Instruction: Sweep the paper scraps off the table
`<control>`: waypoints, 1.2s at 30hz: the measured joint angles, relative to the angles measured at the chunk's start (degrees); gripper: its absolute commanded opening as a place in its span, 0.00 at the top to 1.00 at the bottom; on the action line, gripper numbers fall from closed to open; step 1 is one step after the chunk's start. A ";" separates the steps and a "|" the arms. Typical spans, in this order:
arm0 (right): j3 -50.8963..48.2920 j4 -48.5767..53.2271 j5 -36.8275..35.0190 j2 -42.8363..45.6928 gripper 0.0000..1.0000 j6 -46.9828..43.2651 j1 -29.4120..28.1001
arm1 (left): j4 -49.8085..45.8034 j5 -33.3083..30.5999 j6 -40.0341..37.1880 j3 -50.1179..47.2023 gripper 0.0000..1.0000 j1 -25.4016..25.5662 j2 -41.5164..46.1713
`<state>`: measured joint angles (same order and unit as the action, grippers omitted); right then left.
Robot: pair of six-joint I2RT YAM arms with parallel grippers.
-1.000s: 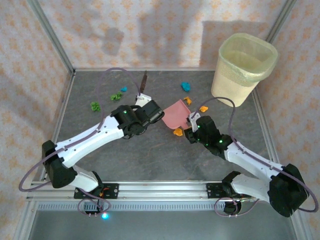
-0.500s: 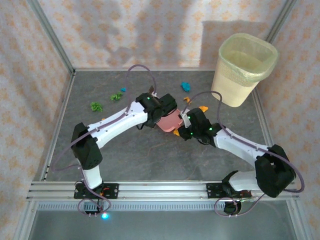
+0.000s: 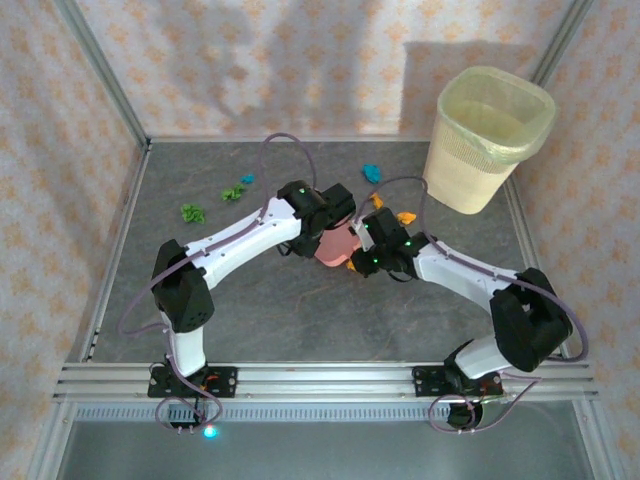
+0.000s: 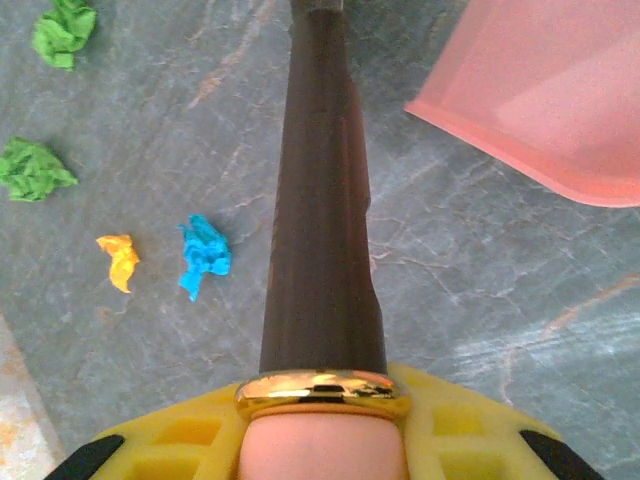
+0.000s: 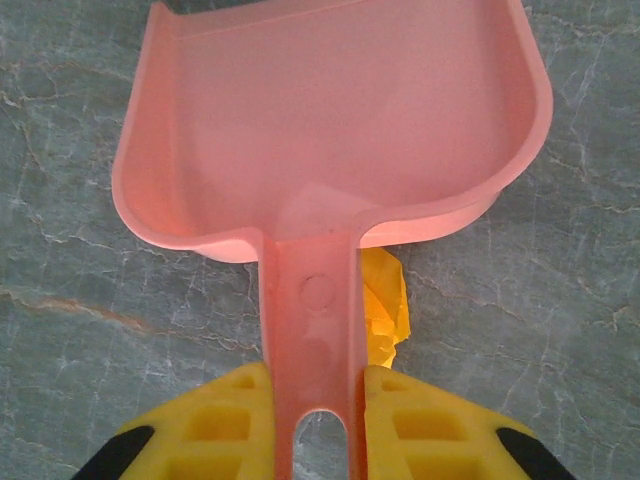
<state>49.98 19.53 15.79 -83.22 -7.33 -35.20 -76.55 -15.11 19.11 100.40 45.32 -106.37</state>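
My left gripper (image 3: 323,214) (image 4: 323,440) is shut on a brush: pink handle, gold ferrule (image 4: 323,388), dark bristles (image 4: 322,200) reaching down to the table (image 3: 280,310). The right gripper (image 3: 368,250) (image 5: 313,410) is shut on the handle of the pink dustpan (image 5: 330,120) (image 3: 335,246), whose tray is bare inside and lies just right of the bristles (image 4: 560,90). Paper scraps are scattered: an orange one (image 5: 385,300) (image 3: 352,265) tucked under the dustpan's handle, another orange (image 3: 406,216), a teal one (image 3: 371,172), two green (image 4: 62,30) (image 4: 32,170), an orange (image 4: 120,260) and a teal (image 4: 205,255).
A pale yellow-green waste bin (image 3: 490,135) stands at the table's far right corner. Aluminium rails and patterned peach walls close in the left, back and right sides. Both arms cross toward the table's centre, their wrists almost touching.
The left arm has swung right and stretched out, bringing the brush up against the dustpan. The right arm has shifted the dustpan slightly left.
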 measured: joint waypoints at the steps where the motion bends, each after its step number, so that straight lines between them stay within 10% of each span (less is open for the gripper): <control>1: 0.00 -0.07 0.15 -0.24 1.00 0.00 0.00 | 0.31 1.07 -0.17 -0.09 1.00 0.00 0.04; 15: -2.34 -4.55 0.33 -0.48 1.00 -0.02 0.17 | 2.62 13.64 -2.93 -2.64 1.00 0.76 8.87; 24: -2.97 -6.19 0.13 0.22 1.00 0.02 0.39 | 0.44 2.05 -0.07 3.30 1.00 0.76 8.87; 36: -4.59 -7.69 -0.61 1.11 1.00 0.70 0.39 | -7.56 -8.24 -1.07 23.96 1.00 -1.36 -15.21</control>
<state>45.39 11.84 15.18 -82.11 -6.63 -34.81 -84.12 -23.35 18.04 124.36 43.97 -121.58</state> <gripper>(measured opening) 0.207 0.284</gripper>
